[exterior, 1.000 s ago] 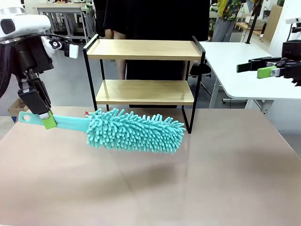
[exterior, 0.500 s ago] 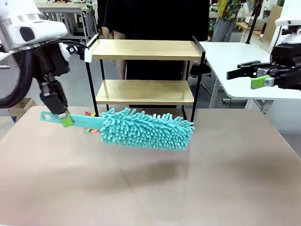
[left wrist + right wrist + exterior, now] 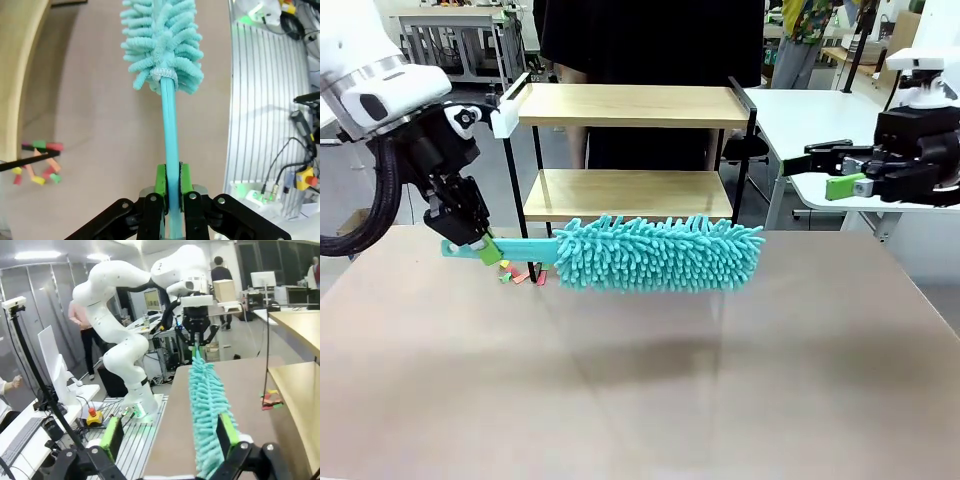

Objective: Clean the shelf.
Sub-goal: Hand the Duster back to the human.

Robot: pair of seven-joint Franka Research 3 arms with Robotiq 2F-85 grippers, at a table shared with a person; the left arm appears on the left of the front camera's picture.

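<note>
One shelf [image 3: 628, 150] is standing at the table's [image 3: 640, 380] far edge, two boards. One teal duster [image 3: 655, 253] is hanging level just in front of its lower board, hiding the right leg's base. Left gripper [image 3: 480, 246] is clamping the handle; right gripper [image 3: 832, 170], right of the shelf, is gaping, holding nothing. Several small coloured bits [image 3: 518, 274] by the left leg, too small to identify.

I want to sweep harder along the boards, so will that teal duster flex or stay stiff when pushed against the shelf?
The duster, held by the left gripper at its handle end, sticks out level without sagging, so it is probably light and fairly stiff. Its fluffy strands look soft and should squash on contact. The thin-legged shelf might slide.
</note>
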